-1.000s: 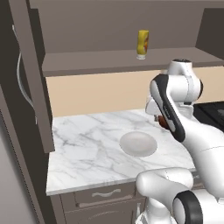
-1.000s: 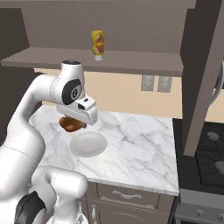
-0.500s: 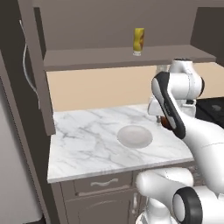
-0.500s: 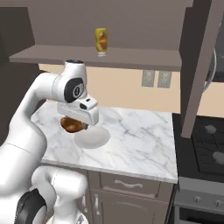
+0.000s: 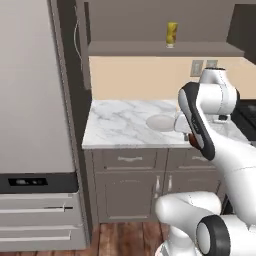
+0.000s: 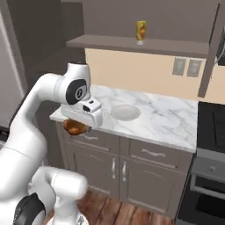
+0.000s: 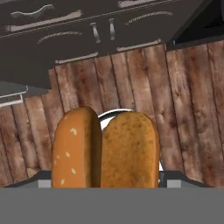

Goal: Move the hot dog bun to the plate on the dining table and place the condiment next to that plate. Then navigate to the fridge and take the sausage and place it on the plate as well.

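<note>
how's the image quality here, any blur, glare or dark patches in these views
Left base view: soft and slightly blurred, even light, no glare on the marble counter. Right base view: equally soft; the hot dog bun sits in shade under the gripper. Hand view: the cabinet fronts at the top are very dark, while the bun and wood floor are well lit.

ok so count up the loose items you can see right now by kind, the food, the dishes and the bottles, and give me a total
Hot dog bun, held in the gripper: 1
White plate on the marble counter: 1
Yellow condiment bottle on the shelf: 1
Total: 3
</note>
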